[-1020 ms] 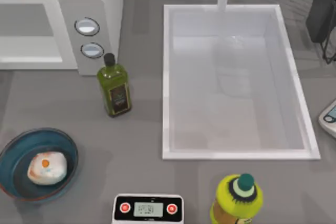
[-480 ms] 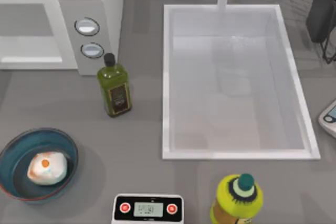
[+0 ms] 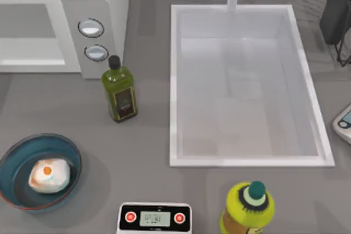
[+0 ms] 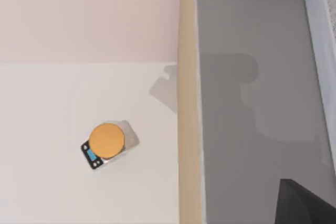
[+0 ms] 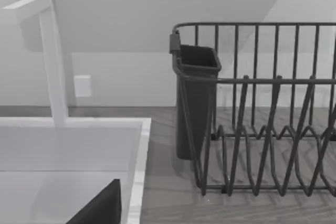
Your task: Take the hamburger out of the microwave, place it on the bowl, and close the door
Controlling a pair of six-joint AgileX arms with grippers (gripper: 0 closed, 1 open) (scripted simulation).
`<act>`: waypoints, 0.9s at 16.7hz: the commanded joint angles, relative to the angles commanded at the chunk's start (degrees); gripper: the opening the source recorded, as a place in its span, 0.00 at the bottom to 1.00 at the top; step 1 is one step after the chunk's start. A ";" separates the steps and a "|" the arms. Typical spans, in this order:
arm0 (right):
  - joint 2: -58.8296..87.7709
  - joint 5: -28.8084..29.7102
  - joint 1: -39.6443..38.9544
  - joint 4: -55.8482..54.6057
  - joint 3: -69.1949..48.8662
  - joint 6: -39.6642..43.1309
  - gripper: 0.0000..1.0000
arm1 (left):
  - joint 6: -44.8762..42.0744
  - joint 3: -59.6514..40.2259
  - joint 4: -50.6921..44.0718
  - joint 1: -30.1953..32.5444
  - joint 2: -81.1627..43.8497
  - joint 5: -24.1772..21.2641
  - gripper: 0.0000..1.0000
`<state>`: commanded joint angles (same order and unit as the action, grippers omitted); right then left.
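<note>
The hamburger (image 3: 49,175) sits inside the bowl (image 3: 16,157) at the near left corner of the tabletop (image 3: 148,152), leaning toward the bowl's right side; by that the carrying part of the task looks done, and what is left is the door. The microwave (image 3: 104,4) stands at the far left, its two knobs on the right end of its face and its grey cavity looking open toward the near side; how the door stands I cannot tell, though with the knobs on the right I judge it to be hinged on the left.

That is the relation the coming move turns on: the door should lie far and left of everything else, its long flat face to be swept rightward across the cavity mouth; the left arm is, by its side of the tabletop, the nearer one for that push, and the bowl lies near enough below that path to be minded.

A dark wedge in the left wrist view is likely part of the left claw (image 4: 307,205); open or closed, I cannot tell. A like wedge in the right wrist view is likely the right claw (image 5: 100,205), facing the sink (image 3: 174,80) and the dish rack (image 5: 262,129) at the far right, well apart from the microwave; its state I cannot tell either. The olive oil bottle (image 3: 119,92) stands just near of the knobs.
</note>
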<state>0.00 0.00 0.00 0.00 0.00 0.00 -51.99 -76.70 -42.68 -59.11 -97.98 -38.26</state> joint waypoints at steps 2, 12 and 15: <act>0.00 0.00 0.00 0.00 0.00 0.00 1.00 | -0.04 0.82 0.91 -0.05 -0.45 -0.02 0.00; 0.00 0.00 0.00 0.00 0.00 0.00 1.00 | -0.49 15.05 21.99 -0.58 -7.43 -0.10 0.00; 0.00 0.00 0.00 0.00 0.00 0.00 1.00 | -0.49 15.17 22.12 -0.58 -7.47 -0.09 0.00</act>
<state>0.00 0.00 0.00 0.00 0.00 0.00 -52.48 -61.53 -20.56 -59.69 -105.45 -38.36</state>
